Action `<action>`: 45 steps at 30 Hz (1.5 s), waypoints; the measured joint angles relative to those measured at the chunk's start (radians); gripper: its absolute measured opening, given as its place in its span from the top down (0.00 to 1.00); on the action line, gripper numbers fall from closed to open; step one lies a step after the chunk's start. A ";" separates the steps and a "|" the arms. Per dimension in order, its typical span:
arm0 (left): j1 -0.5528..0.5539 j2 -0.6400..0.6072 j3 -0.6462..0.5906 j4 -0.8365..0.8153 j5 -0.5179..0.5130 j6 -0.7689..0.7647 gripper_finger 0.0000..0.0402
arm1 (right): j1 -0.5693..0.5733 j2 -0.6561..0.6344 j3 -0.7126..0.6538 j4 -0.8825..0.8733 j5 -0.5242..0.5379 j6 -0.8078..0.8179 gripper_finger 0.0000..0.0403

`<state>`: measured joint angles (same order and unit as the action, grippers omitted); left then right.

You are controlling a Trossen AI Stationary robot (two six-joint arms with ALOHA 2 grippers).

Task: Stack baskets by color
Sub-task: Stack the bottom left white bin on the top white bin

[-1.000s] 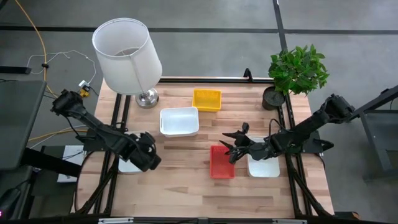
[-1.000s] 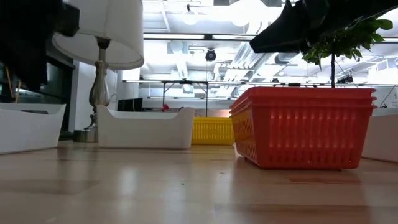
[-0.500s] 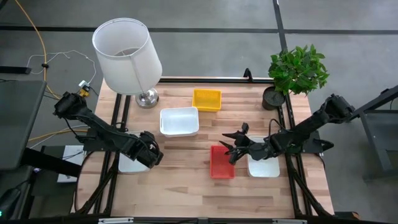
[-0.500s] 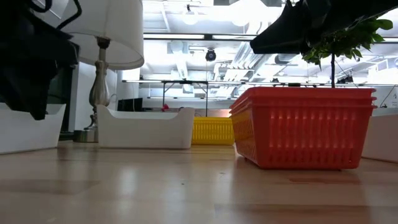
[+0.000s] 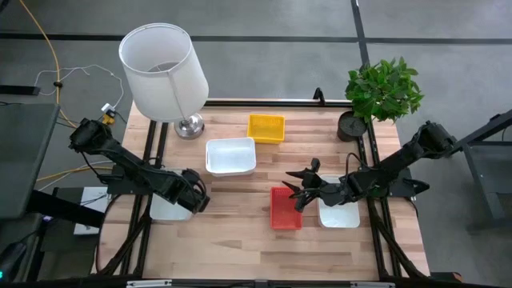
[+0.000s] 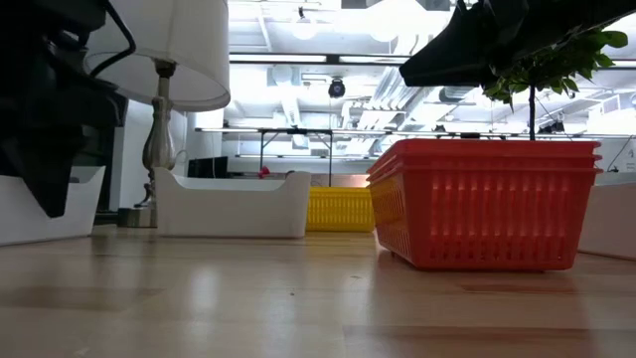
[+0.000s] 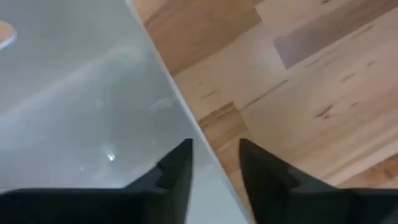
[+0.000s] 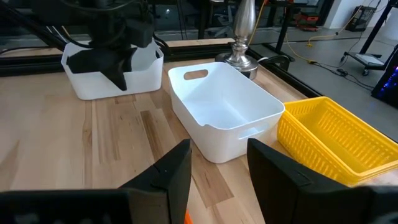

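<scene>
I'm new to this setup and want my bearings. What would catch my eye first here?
Probably the big white lampshade at the table's far left corner, and the leafy plant at the far right. Then the red baskets near the front, just beside the right hand, and the left hand straddling the wall of a white basket at the left edge.
</scene>
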<state>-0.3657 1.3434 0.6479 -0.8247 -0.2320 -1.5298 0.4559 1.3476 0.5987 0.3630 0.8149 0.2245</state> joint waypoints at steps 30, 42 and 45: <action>-0.100 0.072 0.670 -0.166 -0.073 0.879 1.00 | 0.000 0.000 0.000 0.000 0.002 -0.001 0.65; 0.196 0.311 0.687 -0.186 -0.255 1.429 1.00 | 0.000 0.000 0.000 0.000 0.004 -0.005 0.65; 0.246 0.323 0.687 -0.183 -0.273 1.454 1.00 | 0.000 0.000 0.000 -0.007 0.004 -0.007 0.65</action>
<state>-0.1198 1.6665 1.3350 -1.0073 -0.5049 -0.0755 0.4561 1.3476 0.5991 0.3555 0.8192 0.2178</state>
